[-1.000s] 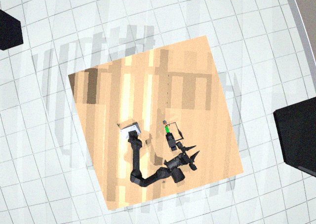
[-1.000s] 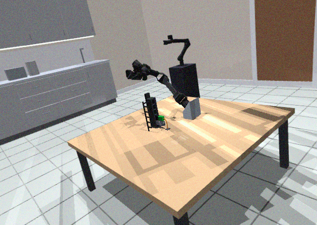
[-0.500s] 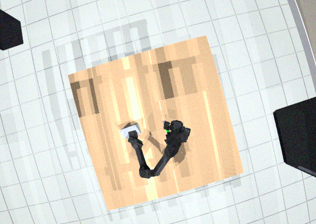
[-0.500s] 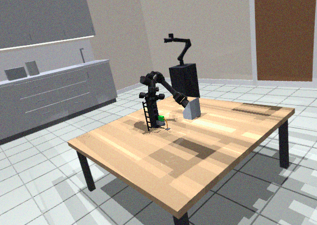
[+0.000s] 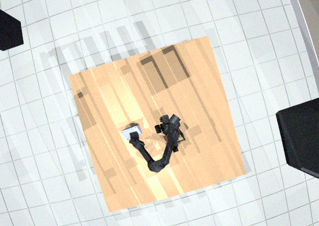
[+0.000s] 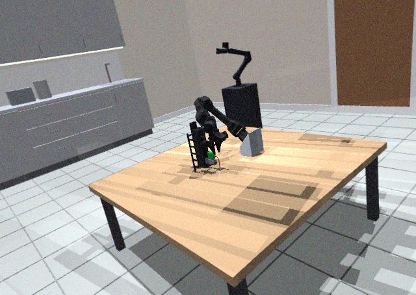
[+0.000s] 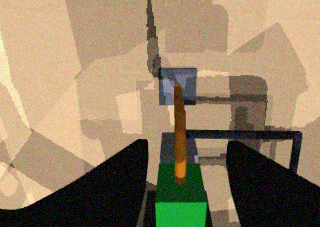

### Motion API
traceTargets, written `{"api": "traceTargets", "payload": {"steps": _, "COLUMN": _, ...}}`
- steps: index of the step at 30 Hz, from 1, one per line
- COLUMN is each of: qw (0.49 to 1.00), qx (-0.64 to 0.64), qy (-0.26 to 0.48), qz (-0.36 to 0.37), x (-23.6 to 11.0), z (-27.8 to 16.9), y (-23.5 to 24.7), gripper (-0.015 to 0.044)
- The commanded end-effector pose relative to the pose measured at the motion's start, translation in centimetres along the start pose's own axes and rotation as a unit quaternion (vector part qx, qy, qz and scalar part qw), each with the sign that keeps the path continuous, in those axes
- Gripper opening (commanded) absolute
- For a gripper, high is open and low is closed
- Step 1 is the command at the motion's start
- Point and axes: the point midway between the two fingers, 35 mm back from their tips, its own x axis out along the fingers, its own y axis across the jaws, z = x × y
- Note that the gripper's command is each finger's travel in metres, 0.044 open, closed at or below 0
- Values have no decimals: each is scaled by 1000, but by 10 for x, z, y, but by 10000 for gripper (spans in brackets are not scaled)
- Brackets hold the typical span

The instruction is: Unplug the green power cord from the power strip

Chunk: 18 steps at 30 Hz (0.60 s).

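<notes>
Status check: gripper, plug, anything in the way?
Gripper part open, straddling green plug, not clamped. Orange cord runs ahead from plug. Plug not visibly pulled free. Nothing blocking.

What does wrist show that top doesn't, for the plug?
Wrist only: the green plug sits between the two claw fingers, with gaps on both sides, so the claw is open around it, not gripping. The orange cord runs from the plug to a small grey block.
Top only: the whole arm folded from its grey base, hiding the plug.
Both: the wooden table.
</notes>
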Motion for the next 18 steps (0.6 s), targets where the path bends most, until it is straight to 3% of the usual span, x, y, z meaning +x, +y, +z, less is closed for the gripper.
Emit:
{"api": "traceTargets", "payload": {"steps": 1, "qw": 1000, "qx": -9, "qy": 8, "qz": 5, "x": 2, "z": 0, "y": 1, "gripper": 160}}
{"api": "traceTargets", "payload": {"steps": 18, "qw": 1000, "qx": -9, "qy": 8, "qz": 5, "x": 1, "z": -24, "y": 0, "gripper": 160}}
